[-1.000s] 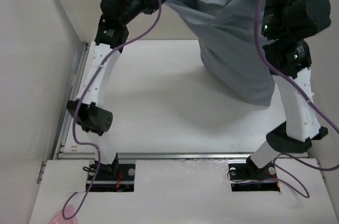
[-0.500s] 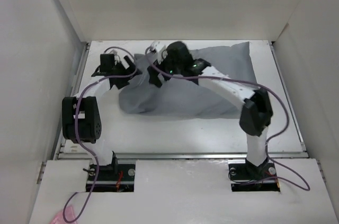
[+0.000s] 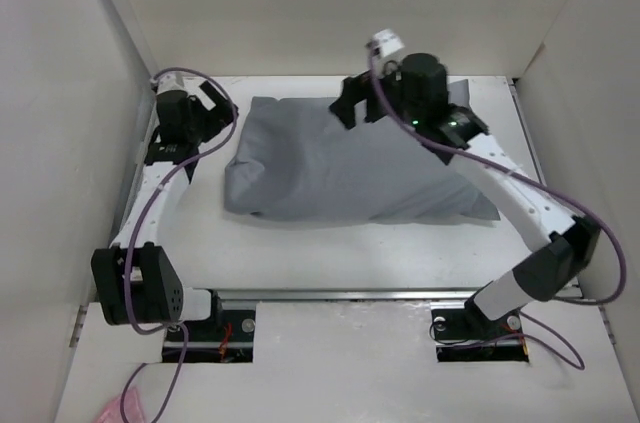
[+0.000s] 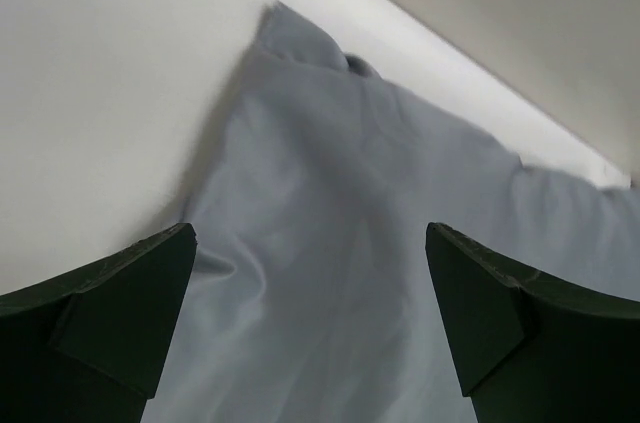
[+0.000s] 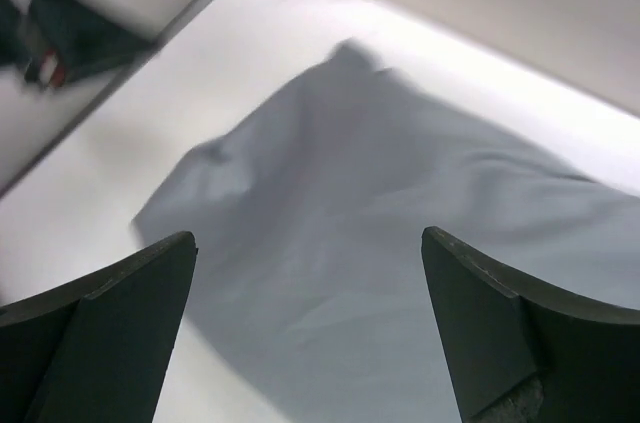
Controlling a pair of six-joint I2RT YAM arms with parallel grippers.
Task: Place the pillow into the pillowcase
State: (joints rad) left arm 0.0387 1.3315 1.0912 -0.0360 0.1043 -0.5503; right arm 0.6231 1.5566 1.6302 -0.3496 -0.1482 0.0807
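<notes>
The grey pillowcase (image 3: 340,168) is laid flat along the far edge of the surface (image 3: 330,263), plump and roughly rectangular, so the pillow is judged to be already inside it. The left hand (image 3: 210,111) is held at the far left corner, just beside the left end of the case. Its jaws are spread wide and nothing is gripped. The right hand (image 3: 355,103) is poised over the far edge of the case near the middle, likewise spread and empty.

The step in hand is judged to be letting go and backing off. It would be done well if both hands were raised straight off the cloth before being drawn back, so that no fold is caught and dragged.

The pillow itself is seen in no view, and no cream or yellow shows anywhere. Which end carries the opening cannot be told. The far right corner of the case shows just beyond the right arm.
</notes>
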